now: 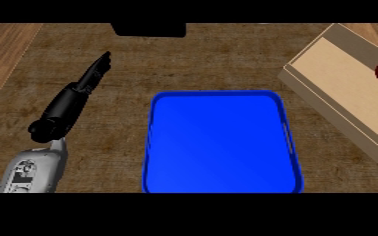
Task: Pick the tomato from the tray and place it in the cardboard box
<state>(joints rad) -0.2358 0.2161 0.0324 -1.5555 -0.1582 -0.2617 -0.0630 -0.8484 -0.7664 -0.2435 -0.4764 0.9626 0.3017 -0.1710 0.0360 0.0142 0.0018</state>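
**Tray is bare, tomato seems to be at the box already**

You see first the wooden counter, which fills the view. On it the blue tray lies in the middle and nothing rests inside it. At the right edge stands the cardboard box, cut off by the frame. A small dark red patch, probably the tomato, shows there inside the box, but too little is visible to be sure. Your left hand rests at the left, fingers straight, holding nothing. The right hand is not visible. I judge the placing nearly done.
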